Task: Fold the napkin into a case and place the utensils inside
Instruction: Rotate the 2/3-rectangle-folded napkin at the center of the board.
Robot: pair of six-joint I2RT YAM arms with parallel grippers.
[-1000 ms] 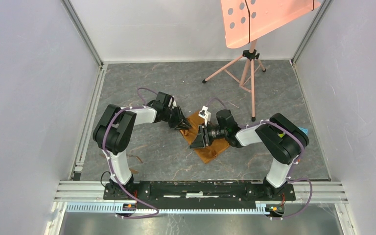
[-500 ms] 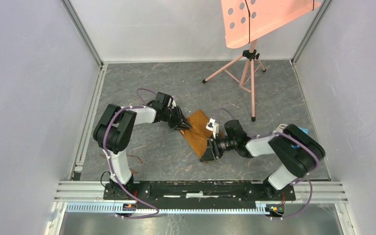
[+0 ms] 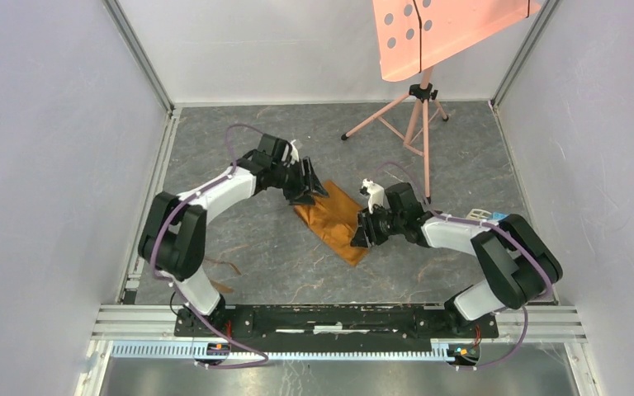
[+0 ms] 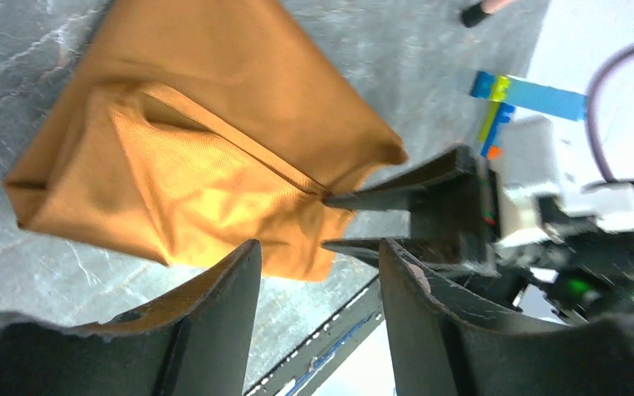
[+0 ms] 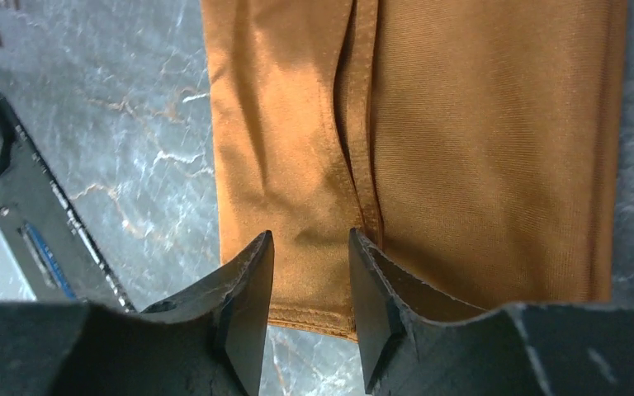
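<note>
Case (image 3: pixel 330 221) diagonal, far-left to near-right; left fingers (image 4: pixel 215 322) apart, right fingers (image 5: pixel 243 318) slightly apart astride end

The case (image 3: pixel 328 216) lies on the table (image 3: pixel 256 148) at centre frame, between 2 grippers: the left gripper (image 3: pixel 314 190) at its upper-left end, the right gripper (image 3: pixel 360 238) at its right edge. The utensils (image 3: pixel 228 266) lie lower left, well apart.

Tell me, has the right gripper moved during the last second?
Yes. The right gripper moved rightward in the top view, closer to the pink tripod and its foot.
</note>
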